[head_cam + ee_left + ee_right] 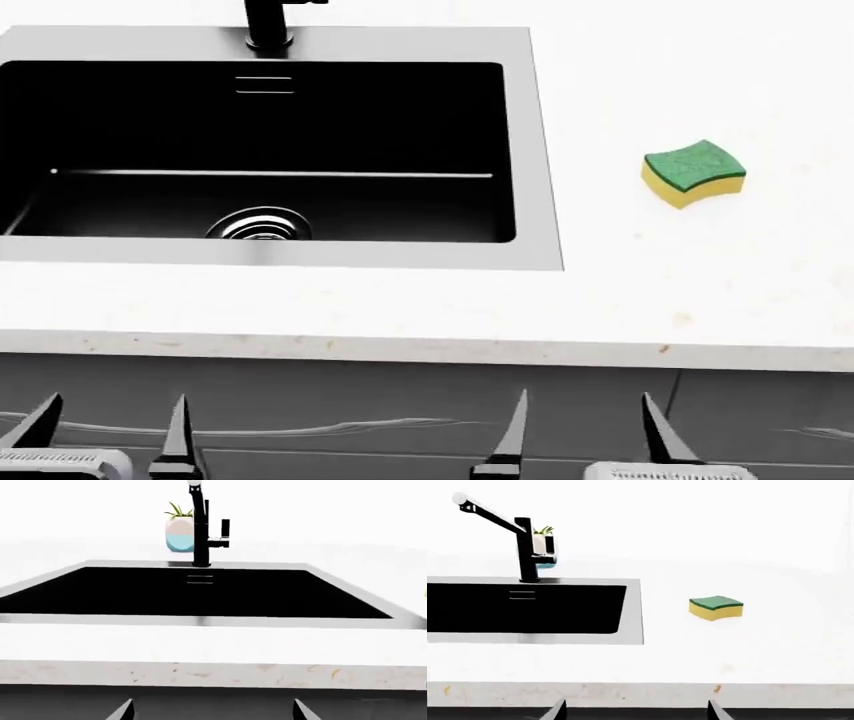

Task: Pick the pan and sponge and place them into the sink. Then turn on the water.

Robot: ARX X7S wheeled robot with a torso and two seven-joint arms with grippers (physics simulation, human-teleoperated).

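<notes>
The sink (pixel 535 150) is a dark steel basin set in the white counter, with a round chrome drain (pixel 259 224) and nothing else inside. The yellow sponge (pixel 693 172) with its green top lies on the counter to the right of the sink, clear of the rim. The pan is out of view. My left gripper (pixel 112 408) hangs open below the counter's front edge, in front of the sink. My right gripper (pixel 585 402) is open too, at the same height, nearer the sponge (pixel 715 608). Neither holds anything.
A black faucet (pixel 267 25) stands at the sink's back rim, its spout swung out over the basin (pixel 524 545). A small potted plant (pixel 179 532) sits behind it. The speckled counter front edge (pixel 427 350) lies between both grippers and the counter top, with grey cabinet fronts below.
</notes>
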